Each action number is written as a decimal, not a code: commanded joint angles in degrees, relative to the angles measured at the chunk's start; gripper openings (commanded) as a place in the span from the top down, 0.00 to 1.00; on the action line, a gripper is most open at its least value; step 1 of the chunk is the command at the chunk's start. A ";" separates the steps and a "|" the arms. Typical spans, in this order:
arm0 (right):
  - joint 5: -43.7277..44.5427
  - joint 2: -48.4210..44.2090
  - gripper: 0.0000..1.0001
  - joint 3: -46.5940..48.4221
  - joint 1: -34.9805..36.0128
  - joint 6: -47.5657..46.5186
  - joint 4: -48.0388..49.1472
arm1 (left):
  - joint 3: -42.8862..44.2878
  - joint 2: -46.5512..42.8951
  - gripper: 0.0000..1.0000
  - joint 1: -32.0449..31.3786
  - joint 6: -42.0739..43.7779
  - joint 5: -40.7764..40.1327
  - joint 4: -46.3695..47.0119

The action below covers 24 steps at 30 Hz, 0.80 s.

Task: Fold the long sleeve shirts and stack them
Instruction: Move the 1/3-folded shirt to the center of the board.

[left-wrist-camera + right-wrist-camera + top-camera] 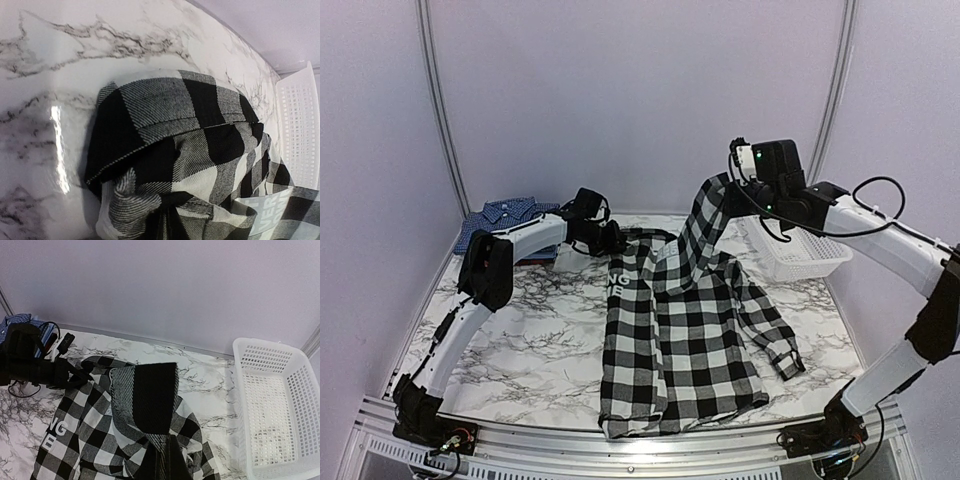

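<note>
A: Top cam?
B: The checked shirt (680,340) lies flat mid on the table (520,340). The left gripper (613,240) is clamped on its far-left corner. The right gripper (725,190) is up high, pinching a part that hangs down. The blue shirts (505,213) sit folded, far-left corner.
A: L wrist?
B: Cloth bunched at the fingers, themselves hidden. The basket (300,125) is at right.
A: R wrist?
B: Fabric drapes from the pinch.

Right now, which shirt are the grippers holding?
The black-and-white checked shirt, spread mid-table: the left gripper pinches its far edge, the right gripper lifts a sleeve. The blue shirts lie folded far left, untouched.
</note>
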 commanded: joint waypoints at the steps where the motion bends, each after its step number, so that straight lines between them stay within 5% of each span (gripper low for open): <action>1: -4.35 1.72 1.00 0.51 -0.37 -2.20 4.05 | 3.13 4.87 0.96 2.58 -3.36 0.69 0.50; 16: -10.71 4.73 1.00 1.66 5.46 -5.60 2.26 | 1.60 -4.35 0.86 3.82 -4.27 7.30 9.38; 24: -15.35 6.81 1.00 1.00 10.45 -7.05 0.79 | -12.22 -20.66 0.79 3.61 -1.73 6.28 10.51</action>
